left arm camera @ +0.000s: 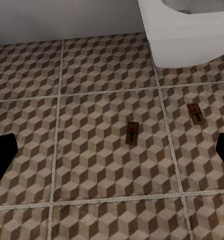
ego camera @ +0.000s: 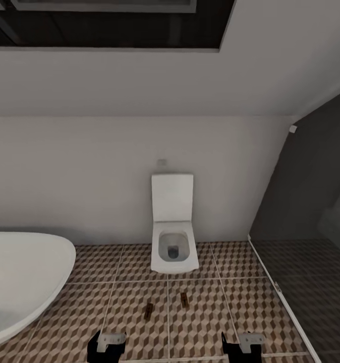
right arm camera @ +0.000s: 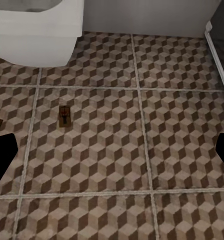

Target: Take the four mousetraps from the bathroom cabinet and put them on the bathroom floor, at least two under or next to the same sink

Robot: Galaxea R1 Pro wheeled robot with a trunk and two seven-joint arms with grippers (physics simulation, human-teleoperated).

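Meanwhile, two mousetraps (ego camera: 148, 310) (ego camera: 184, 300) lie apart on the bathroom floor (ego camera: 200, 327) at six o'clock from the toilet (ego camera: 173, 247), both grippers (ego camera: 107, 348) (ego camera: 240, 348) empty, jaws spread

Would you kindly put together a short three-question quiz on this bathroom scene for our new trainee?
1. How many mousetraps lie on the bathroom floor?
2. True or false: the two mousetraps touch each other.
3. Which fixture stands at the wall beyond them: A) toilet, B) wooden cabinet, C) sink?

Key:
1. Two: the left mousetrap and the right mousetrap.
2. False; bare tile separates them.
3. A, the toilet. The bathtub sits at the left, and both the left end effector and the right end effector hold nothing.
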